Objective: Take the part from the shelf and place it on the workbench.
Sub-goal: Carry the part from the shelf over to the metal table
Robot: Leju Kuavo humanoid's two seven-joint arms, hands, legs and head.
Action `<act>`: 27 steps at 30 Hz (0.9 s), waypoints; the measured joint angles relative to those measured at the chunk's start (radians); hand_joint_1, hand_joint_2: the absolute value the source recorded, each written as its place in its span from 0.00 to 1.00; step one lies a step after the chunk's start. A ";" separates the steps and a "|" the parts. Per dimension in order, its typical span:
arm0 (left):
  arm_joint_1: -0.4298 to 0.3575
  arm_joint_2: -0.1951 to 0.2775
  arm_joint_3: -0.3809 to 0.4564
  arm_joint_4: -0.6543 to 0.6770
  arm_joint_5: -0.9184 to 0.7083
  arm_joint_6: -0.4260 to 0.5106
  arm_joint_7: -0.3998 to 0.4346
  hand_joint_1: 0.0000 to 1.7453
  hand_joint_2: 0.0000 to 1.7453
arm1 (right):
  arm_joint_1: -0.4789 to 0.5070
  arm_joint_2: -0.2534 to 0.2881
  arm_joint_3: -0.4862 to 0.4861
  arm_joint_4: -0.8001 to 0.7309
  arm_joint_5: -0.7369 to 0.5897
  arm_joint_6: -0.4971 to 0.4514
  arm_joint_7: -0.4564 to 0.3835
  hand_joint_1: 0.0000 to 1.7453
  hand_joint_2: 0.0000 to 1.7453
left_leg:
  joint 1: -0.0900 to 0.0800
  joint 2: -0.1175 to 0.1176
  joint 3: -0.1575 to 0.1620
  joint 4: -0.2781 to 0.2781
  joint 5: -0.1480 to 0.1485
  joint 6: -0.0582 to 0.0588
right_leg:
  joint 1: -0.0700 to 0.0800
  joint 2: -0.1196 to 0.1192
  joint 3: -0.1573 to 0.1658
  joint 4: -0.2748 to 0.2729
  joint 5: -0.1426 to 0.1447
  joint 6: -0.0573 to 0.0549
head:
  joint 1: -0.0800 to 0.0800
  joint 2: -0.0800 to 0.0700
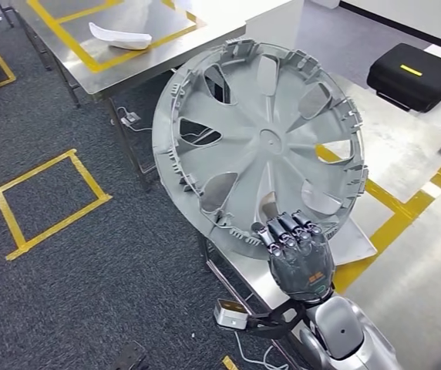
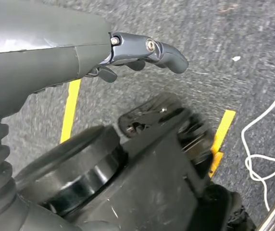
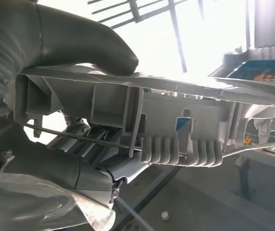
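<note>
A large grey wheel cover with several spoke openings is held tilted above the near corner of a steel workbench. My right hand grips its lower rim, fingers curled over the edge. In the right wrist view the thumb presses one face of the rim and the darker fingers clamp the other. My left hand hangs low over the dark carpet, holding nothing, its fingers slightly curled and apart.
A second steel table with a yellow taped rectangle carries a white part at the back left. A black case lies at the right. Yellow tape squares mark the carpet. A white cable lies on the floor.
</note>
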 joint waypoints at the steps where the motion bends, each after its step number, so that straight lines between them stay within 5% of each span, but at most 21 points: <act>1: -0.001 0.001 0.000 0.000 0.000 0.000 0.000 0.00 1.00 | -0.001 0.000 0.000 0.000 0.000 0.000 0.000 1.00 1.00 | 0.001 -0.020 0.022 -0.052 0.018 0.002 | 0.000 0.011 -0.002 0.002 0.001 0.002 | 0.000 0.000; 3: -0.002 0.002 0.000 0.001 0.000 -0.002 0.000 0.00 1.00 | 0.000 0.000 0.000 0.000 0.000 0.000 0.002 1.00 1.00 | 0.000 -0.036 0.037 -0.089 0.020 0.003 | -0.004 0.033 -0.011 0.002 0.004 0.012 | 0.000 0.000; 5: -0.004 0.002 0.000 0.001 0.000 -0.004 0.001 0.00 1.00 | 0.001 0.000 0.000 0.000 0.000 0.000 0.004 1.00 1.00 | 0.000 -0.014 0.041 -0.100 0.023 0.006 | -0.007 0.033 -0.022 0.004 0.004 0.024 | 0.000 0.000; 7: -0.007 0.002 0.000 0.001 0.001 -0.007 0.001 0.00 1.00 | -0.001 0.000 0.000 0.000 0.000 0.000 0.004 1.00 1.00 | 0.002 0.011 0.045 -0.110 0.028 0.014 | -0.003 -0.022 -0.049 0.050 -0.028 0.032 | 0.004 0.000; 9: -0.005 0.002 0.000 0.001 0.002 -0.008 0.002 0.00 1.00 | -0.003 0.000 0.000 0.000 0.000 0.000 0.004 1.00 1.00 | 0.000 0.038 0.045 -0.112 0.028 0.019 | -0.004 -0.078 -0.106 0.172 -0.090 0.039 | 0.007 0.000; 11: -0.002 0.002 0.000 0.001 0.002 -0.009 0.002 0.00 1.00 | -0.002 -0.001 0.001 0.001 0.000 0.000 0.007 1.00 1.00 | 0.000 0.068 0.045 -0.111 0.027 0.019 | -0.007 -0.090 -0.155 0.275 -0.123 0.047 | 0.007 0.000; 12: -0.002 0.002 0.000 0.001 0.002 -0.010 0.003 0.00 1.00 | -0.001 -0.001 0.000 0.001 0.000 0.000 0.008 1.00 1.00 | 0.000 0.082 0.045 -0.111 0.026 0.018 | -0.009 -0.093 -0.154 0.276 -0.113 0.050 | 0.008 0.000; 15: -0.003 0.002 0.000 0.001 0.002 -0.011 0.005 0.00 1.00 | -0.002 -0.003 0.000 0.001 0.001 0.001 0.010 1.00 1.00 | -0.002 0.117 0.051 -0.110 0.019 0.009 | -0.007 -0.139 -0.050 0.093 -0.030 0.052 | 0.008 0.000; 17: -0.004 0.003 0.000 0.001 0.002 -0.012 0.006 0.00 1.00 | -0.006 -0.003 0.000 0.001 0.001 0.001 0.011 1.00 1.00 | -0.009 0.136 0.054 -0.106 0.014 0.000 | -0.002 -0.166 -0.001 0.007 -0.010 0.042 | 0.007 0.000; 20: -0.007 0.004 0.000 0.001 0.002 -0.012 0.006 0.00 1.00 | -0.006 -0.003 0.000 0.001 0.001 0.002 0.016 1.00 1.00 | -0.009 0.156 0.058 -0.102 0.008 -0.013 | 0.000 -0.139 -0.002 0.000 -0.009 0.020 | 0.007 0.000; 22: -0.010 0.004 0.000 0.001 0.002 -0.012 0.006 0.00 1.00 | -0.006 -0.003 -0.001 0.000 0.001 0.002 0.018 1.00 1.00 | -0.003 0.117 0.045 -0.063 -0.024 -0.023 | -0.003 -0.118 -0.002 -0.002 -0.005 0.008 | 0.005 0.000; 24: -0.010 0.004 0.000 0.001 0.002 -0.013 0.007 0.00 1.00 | -0.008 -0.003 0.000 0.001 0.001 0.002 0.018 1.00 1.00 | 0.000 0.064 -0.006 0.055 -0.090 -0.027 | -0.005 -0.096 -0.001 -0.003 -0.004 -0.001 | 0.001 0.000; 25: -0.008 0.004 0.000 0.001 0.001 -0.014 0.007 0.00 1.00 | -0.008 -0.003 0.000 0.001 0.001 0.002 0.018 1.00 1.00 | 0.000 0.054 -0.039 0.126 -0.119 -0.027 | -0.004 -0.083 -0.001 -0.003 -0.003 -0.003 | 0.000 0.000; 27: -0.005 0.004 0.000 0.001 0.001 -0.015 0.009 0.00 1.00 | -0.007 -0.003 0.001 0.001 0.001 0.002 0.018 1.00 1.00 | 0.000 0.050 -0.077 0.200 -0.129 -0.023 | -0.001 -0.054 -0.001 -0.002 -0.003 -0.004 | 0.000 0.000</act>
